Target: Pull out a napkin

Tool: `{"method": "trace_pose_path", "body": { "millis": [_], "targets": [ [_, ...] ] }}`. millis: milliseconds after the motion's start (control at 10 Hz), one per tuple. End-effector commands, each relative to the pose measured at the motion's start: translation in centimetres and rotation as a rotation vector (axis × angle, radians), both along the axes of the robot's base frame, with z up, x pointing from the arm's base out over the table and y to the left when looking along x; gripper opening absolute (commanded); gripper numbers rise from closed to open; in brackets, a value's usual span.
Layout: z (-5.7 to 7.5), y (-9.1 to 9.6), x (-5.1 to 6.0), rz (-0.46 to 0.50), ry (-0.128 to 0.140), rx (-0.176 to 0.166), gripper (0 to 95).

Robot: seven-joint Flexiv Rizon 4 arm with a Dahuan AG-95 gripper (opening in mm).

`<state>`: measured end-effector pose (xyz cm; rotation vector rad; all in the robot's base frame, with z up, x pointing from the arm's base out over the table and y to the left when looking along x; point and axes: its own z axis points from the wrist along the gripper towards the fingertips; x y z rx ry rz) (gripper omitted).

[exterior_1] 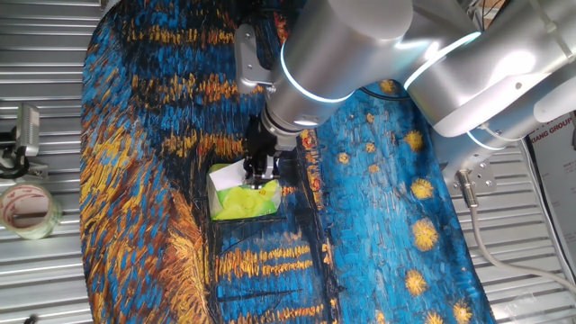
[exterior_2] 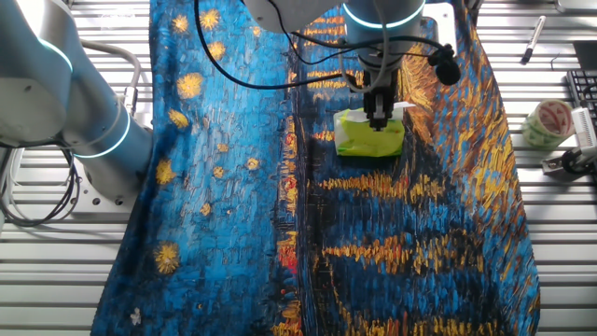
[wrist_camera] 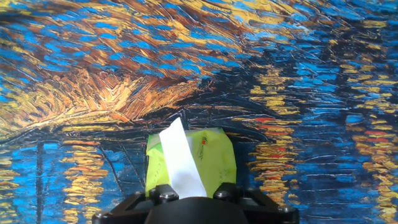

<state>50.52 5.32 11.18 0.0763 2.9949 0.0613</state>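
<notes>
A lime-green tissue pack (exterior_1: 241,203) lies on the painted cloth, also seen in the other fixed view (exterior_2: 368,138) and the hand view (wrist_camera: 214,158). My gripper (exterior_1: 261,178) stands upright right over the pack's top (exterior_2: 380,119), its fingers close together. The napkin (wrist_camera: 180,162) is a white strip that sticks out from under the gripper's black body, its free end past the pack's edge. It shows as a raised white sheet at the pack's edge (exterior_1: 224,176). The fingertips are hidden in the hand view.
A blue and orange painted cloth (exterior_1: 405,234) covers the slatted metal table. A tape roll (exterior_1: 27,209) lies off the cloth at one side (exterior_2: 548,121). A pen (exterior_2: 532,39) lies near the far edge. The arm's base (exterior_2: 89,131) stands beside the cloth.
</notes>
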Motion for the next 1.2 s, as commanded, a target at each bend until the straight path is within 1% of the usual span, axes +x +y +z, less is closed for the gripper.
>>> {"method": "trace_pose_path", "body": {
  "millis": [100,800,900,1200],
  "targets": [
    [0.01,-0.03,-0.02,-0.001,0.002,0.001,19.0],
    [0.01,-0.03,-0.02,-0.006,0.002,0.001,19.0],
    [0.01,-0.04,-0.02,-0.009,0.002,0.002,0.0],
    [0.02,-0.03,-0.02,-0.016,0.004,0.003,0.0]
  ]
}}
